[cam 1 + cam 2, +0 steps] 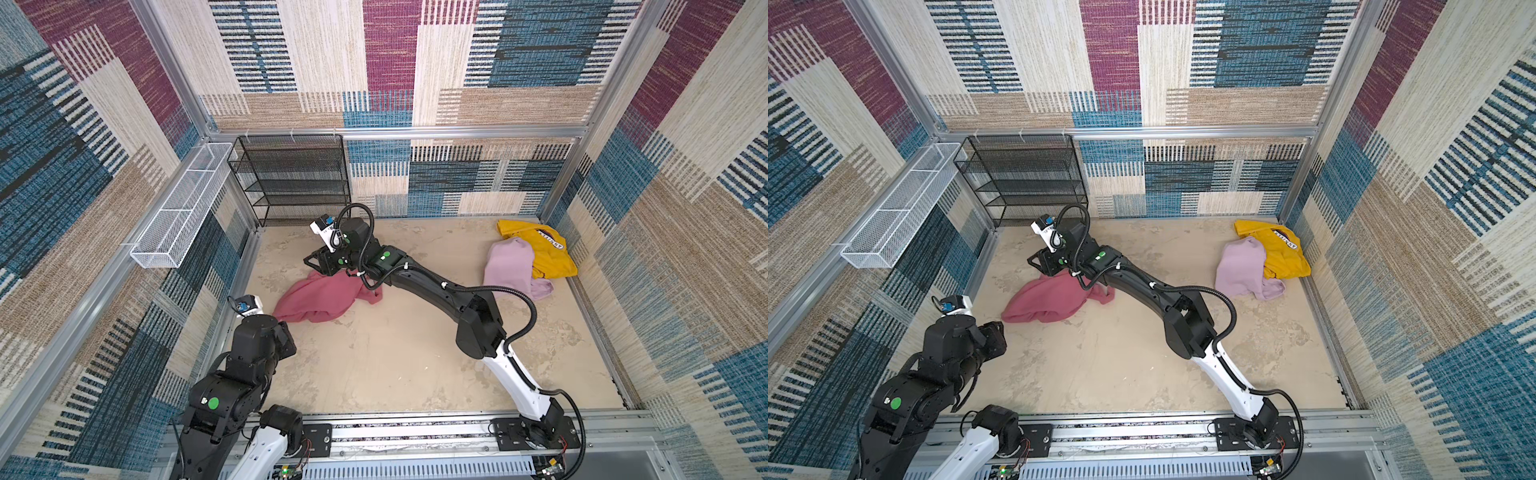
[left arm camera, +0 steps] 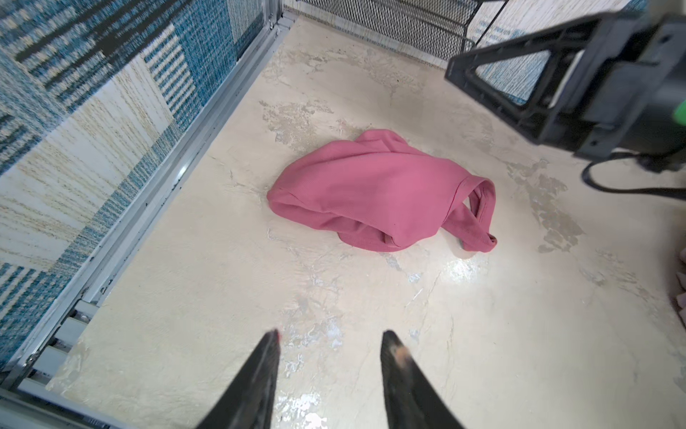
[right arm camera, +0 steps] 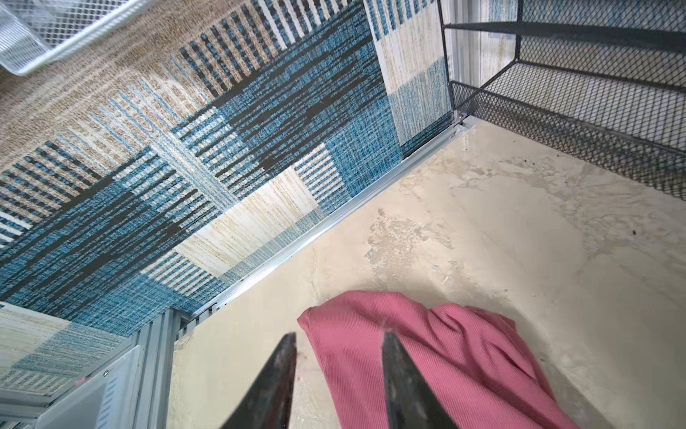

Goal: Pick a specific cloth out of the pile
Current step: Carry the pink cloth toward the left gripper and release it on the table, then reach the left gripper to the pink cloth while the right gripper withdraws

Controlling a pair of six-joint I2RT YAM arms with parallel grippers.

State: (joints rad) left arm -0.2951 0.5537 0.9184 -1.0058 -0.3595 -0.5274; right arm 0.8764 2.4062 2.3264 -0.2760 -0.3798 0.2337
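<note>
Patchwork carpet walls enclosed a worn beige tabletop, with a black mesh rack standing at its back edge. Just in front of that rack, the right gripper hovered with its jaws parted and nothing between them. The rose-pink cloth lay loose on the tabletop beneath its fingertips; whether a tip brushed the fabric could not be told. The left gripper, farther forward from the rack and near the side wall, was likewise parted and empty, pointing toward the cloth without touching it.

The cloth sat crumpled by itself, gripped by neither arm. Well away from the rack, in the opposite back corner, the pile consisted of a pale lilac cloth draped against a mustard-yellow garment with a printed label.

Judging from this, the picking out looked essentially done, since the pink cloth lay free and well apart from the pile. What seemed left was drawing the arms clear.
</note>
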